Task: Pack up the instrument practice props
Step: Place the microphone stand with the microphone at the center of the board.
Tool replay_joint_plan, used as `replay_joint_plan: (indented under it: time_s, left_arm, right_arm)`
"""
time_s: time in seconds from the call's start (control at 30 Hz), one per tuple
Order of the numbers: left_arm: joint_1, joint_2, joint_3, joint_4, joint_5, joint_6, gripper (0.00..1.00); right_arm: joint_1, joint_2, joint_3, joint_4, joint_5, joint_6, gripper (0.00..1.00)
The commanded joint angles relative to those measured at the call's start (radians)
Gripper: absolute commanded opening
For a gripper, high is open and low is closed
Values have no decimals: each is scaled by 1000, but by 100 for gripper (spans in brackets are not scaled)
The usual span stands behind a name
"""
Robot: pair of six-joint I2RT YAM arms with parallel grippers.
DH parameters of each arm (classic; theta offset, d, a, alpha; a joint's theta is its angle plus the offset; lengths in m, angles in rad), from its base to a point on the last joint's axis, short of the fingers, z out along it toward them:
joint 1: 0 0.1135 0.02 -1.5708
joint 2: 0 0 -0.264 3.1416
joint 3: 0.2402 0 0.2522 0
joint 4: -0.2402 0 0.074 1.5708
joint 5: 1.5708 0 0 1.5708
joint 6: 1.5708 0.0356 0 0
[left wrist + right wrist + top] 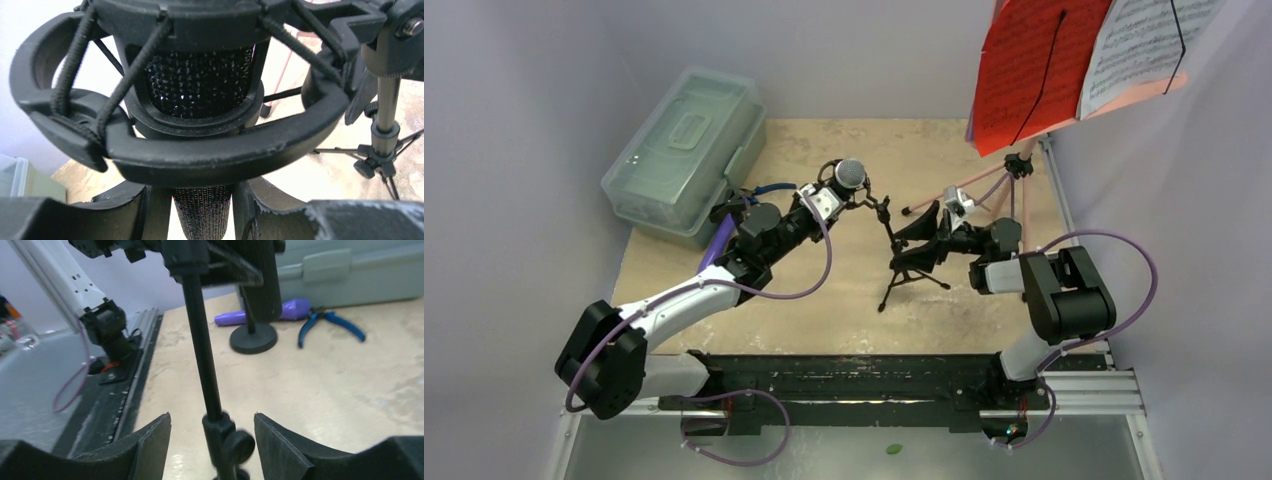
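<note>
The black-silver microphone hangs in its black shock mount on top of a black mic tripod. My left gripper is shut on the microphone's mesh body, just under the mount ring. My right gripper is open around the tripod's pole, with a gap on both sides of the pole. A purple microphone lies on the table beneath my left arm. The pink music rack stands at the back right and carries a red page and a white page.
A clear greenish case sits shut at the back left. Blue-handled pliers lie in front of it, beside a round black stand base. Grey walls close in on the left, back and right.
</note>
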Motion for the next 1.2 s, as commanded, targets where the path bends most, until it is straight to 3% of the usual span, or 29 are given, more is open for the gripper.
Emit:
replay_joint_plan:
  time_s: [0.0, 0.13, 0.37, 0.43, 0.77, 0.93, 1.17]
  left_arm:
    - [8, -92, 63, -8, -35, 15, 0]
    - [6, -109, 85, -59, -37, 15, 0]
    - [1, -117, 126, -160, -69, 48, 0]
    - [0, -121, 130, -186, -72, 63, 0]
    - [-2, -174, 116, -270, -44, 112, 0]
    - [-4, -157, 170, -329, -30, 112, 0]
    - [-8, -114, 257, -420, -66, 83, 0]
  right_arm:
    - [-9, 20, 36, 288, -106, 145, 67]
    - [-24, 18, 61, 290, -129, 213, 79]
    - [-79, -67, 90, 290, -199, 329, 90]
    - [-91, -74, 97, 291, -238, 371, 98]
    - [-119, -91, 90, 291, -353, 579, 99]
    - [-120, -95, 103, 291, -315, 802, 99]
    - [-136, -104, 77, 290, -171, 920, 99]
